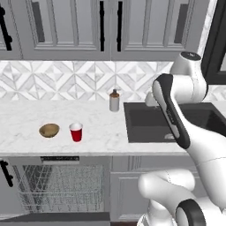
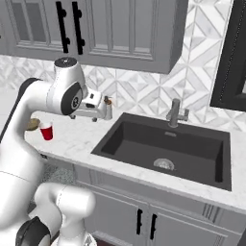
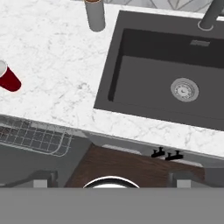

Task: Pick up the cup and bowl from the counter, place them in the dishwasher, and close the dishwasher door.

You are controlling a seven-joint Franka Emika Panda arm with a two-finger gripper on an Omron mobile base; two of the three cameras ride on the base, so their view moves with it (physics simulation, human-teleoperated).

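While the cup (image 1: pixel 76 132) and bowl (image 1: pixel 49 130) sit side by side, a bit apart, on the counter (image 1: pixel 26 119) above the open dishwasher (image 1: pixel 62 187) with its wire rack showing, we've got the gripper (image 2: pixel 108 108) up near the sink (image 2: pixel 166 151), holding nothing; can't tell how far apart its fingers are.

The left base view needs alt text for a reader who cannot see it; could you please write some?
A red cup and a tan bowl stand side by side, apart, on the white counter above the open dishwasher. The white arm rises at right, before a dark sink.
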